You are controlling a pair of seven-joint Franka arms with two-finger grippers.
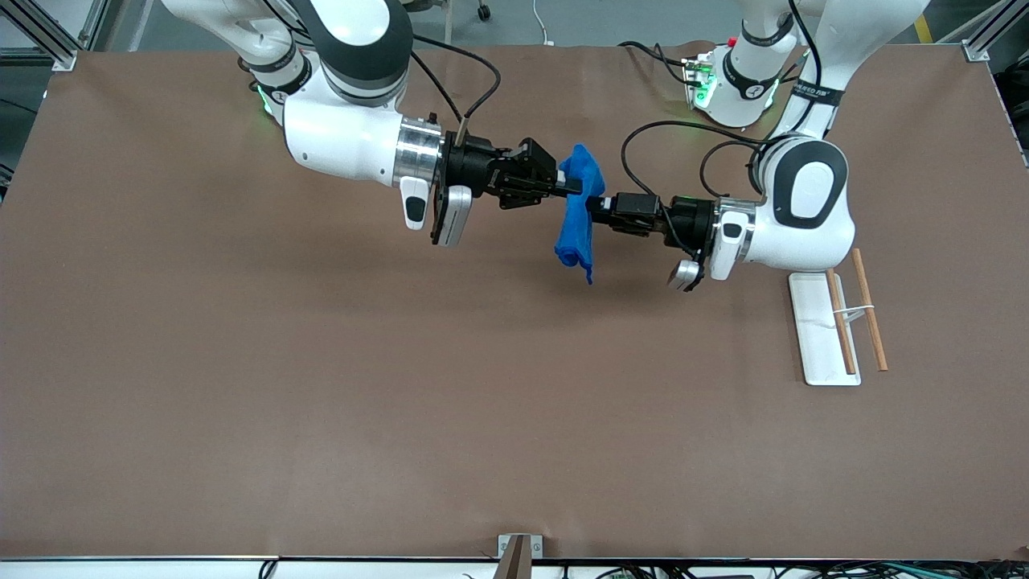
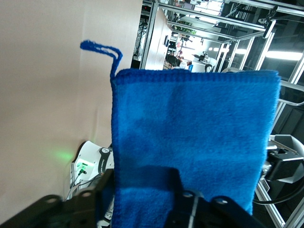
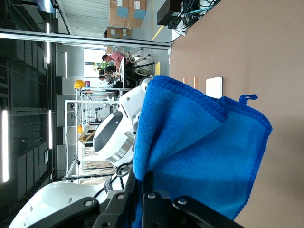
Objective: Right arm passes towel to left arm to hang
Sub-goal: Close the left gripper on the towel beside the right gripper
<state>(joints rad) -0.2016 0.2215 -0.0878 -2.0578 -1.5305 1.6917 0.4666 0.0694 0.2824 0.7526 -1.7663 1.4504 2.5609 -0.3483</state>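
Observation:
The blue towel (image 1: 577, 217) hangs in the air over the brown table (image 1: 321, 386), between the two grippers. My right gripper (image 1: 567, 190) is shut on the towel's upper part, and the cloth droops below it. My left gripper (image 1: 593, 203) faces it from the left arm's end. It is open, with one finger on each side of the towel. In the left wrist view the towel (image 2: 194, 133) fills the space between the spread fingers (image 2: 102, 194), and a corner thread (image 2: 102, 50) sticks out. In the right wrist view the towel (image 3: 204, 152) is pinched in my right gripper (image 3: 149, 183).
A white flat base (image 1: 820, 330) with two wooden rods (image 1: 872, 314) lies on the table toward the left arm's end, just below the left arm's wrist in the front view. A small metal bracket (image 1: 518, 551) sits at the table's edge nearest the front camera.

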